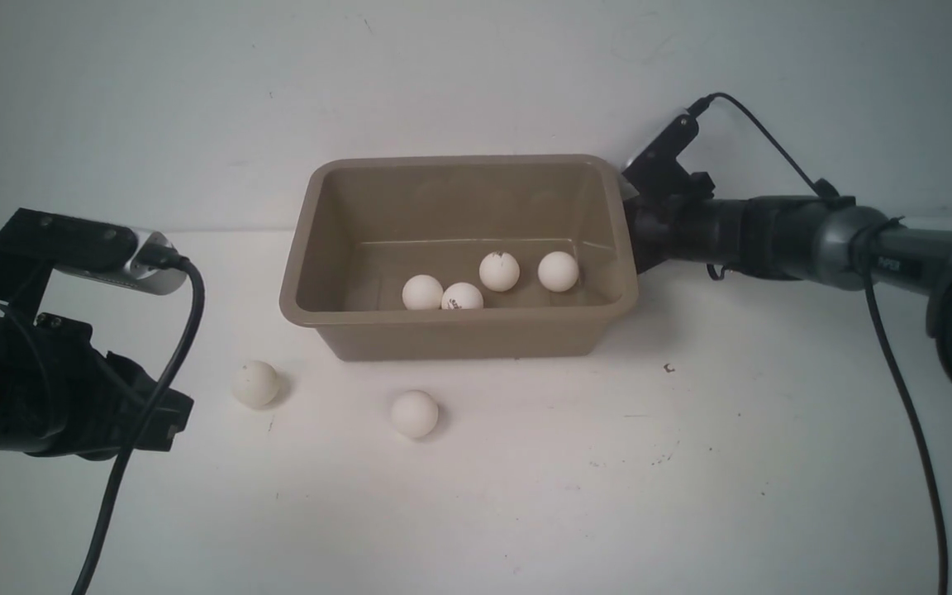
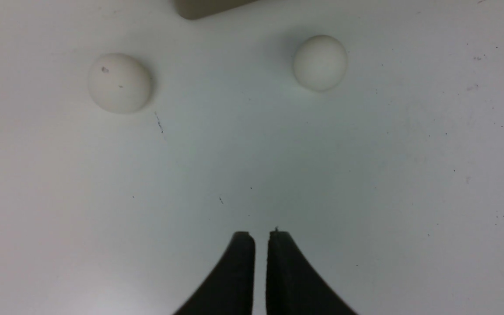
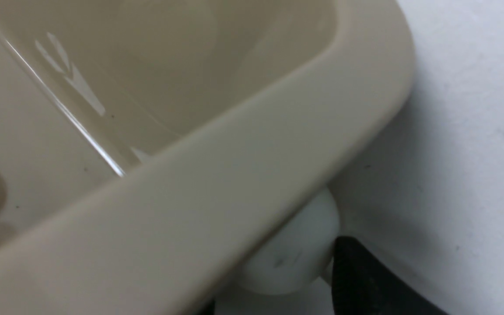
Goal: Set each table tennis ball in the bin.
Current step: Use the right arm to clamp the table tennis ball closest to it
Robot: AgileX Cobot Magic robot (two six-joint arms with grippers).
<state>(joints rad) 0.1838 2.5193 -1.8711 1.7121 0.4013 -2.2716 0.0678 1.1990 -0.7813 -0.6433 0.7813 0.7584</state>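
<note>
The taupe bin (image 1: 459,329) stands mid-table with several table tennis balls (image 1: 499,271) on its floor. Two more balls (image 1: 254,383) (image 1: 414,413) lie on the table in front of it to the left. My left gripper (image 2: 260,236) is shut and empty, hovering short of those balls (image 2: 120,83) (image 2: 320,62). My right arm (image 1: 691,227) reaches in low behind the bin's right wall. In the right wrist view another ball (image 3: 295,253) sits under the bin's rim (image 3: 243,175). One black finger (image 3: 365,280) of my right gripper (image 3: 278,271) lies against it. The other finger is hidden by the rim.
The white tabletop (image 1: 608,496) runs wide in front of and to the right of the bin. A white wall (image 1: 476,83) rises just behind it. Cables (image 1: 906,413) hang from both wrists (image 1: 154,388).
</note>
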